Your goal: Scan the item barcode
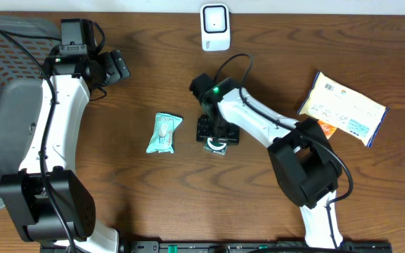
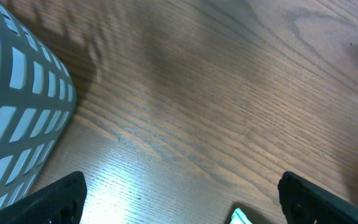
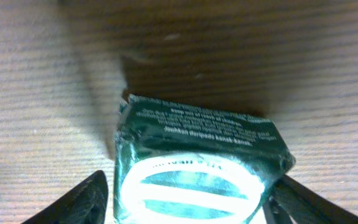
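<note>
A dark green foil packet (image 3: 197,155) with a white oval label lies on the wooden table, and in the overhead view only its edge (image 1: 216,148) shows under my right gripper (image 1: 217,132). In the right wrist view my right gripper (image 3: 188,193) straddles the packet, both fingers (image 3: 86,202) closing in on its sides. The white barcode scanner (image 1: 215,27) stands at the table's far edge, well beyond the packet. My left gripper (image 1: 117,67) hovers open at the far left with nothing between its fingers (image 2: 55,202), over bare wood.
A teal snack packet (image 1: 164,132) lies left of the right gripper; its corner (image 2: 238,216) shows in the left wrist view. A yellow-and-white bag (image 1: 343,107) over an orange item lies at the right. A grey mesh basket (image 1: 5,77) fills the left edge.
</note>
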`<state>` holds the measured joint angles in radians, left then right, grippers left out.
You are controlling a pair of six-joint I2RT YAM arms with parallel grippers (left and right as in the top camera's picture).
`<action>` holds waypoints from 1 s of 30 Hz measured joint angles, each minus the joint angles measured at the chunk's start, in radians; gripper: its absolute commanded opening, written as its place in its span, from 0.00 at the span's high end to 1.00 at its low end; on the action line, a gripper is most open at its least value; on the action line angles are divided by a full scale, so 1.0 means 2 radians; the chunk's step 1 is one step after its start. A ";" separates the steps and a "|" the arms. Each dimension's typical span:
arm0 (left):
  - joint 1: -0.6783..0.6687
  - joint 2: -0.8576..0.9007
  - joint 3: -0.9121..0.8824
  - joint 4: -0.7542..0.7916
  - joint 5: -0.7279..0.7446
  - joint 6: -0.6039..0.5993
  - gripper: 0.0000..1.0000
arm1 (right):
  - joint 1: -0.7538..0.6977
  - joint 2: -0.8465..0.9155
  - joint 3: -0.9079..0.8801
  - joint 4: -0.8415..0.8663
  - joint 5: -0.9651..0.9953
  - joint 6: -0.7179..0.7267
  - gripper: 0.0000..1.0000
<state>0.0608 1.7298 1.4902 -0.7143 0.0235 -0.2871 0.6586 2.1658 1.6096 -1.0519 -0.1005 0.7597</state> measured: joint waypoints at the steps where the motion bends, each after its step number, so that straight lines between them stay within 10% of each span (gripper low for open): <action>1: 0.000 0.000 0.000 0.000 0.000 0.000 0.02 | 0.002 0.000 0.000 -0.001 0.002 0.001 0.34; 11: 0.000 0.000 0.000 0.000 0.000 0.000 0.02 | 0.001 0.000 0.000 -0.001 0.012 0.006 0.58; 21: 0.000 0.000 0.000 0.000 0.000 0.000 0.02 | -0.031 0.000 0.005 -0.017 -0.034 -0.013 0.53; 30: 0.000 0.000 0.000 0.000 0.000 0.000 0.02 | -0.126 0.000 0.018 -0.025 -0.274 -0.013 0.55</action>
<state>0.0608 1.7298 1.4902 -0.7143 0.0231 -0.2871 0.4068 2.1654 1.6451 -1.1023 -0.6476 0.7338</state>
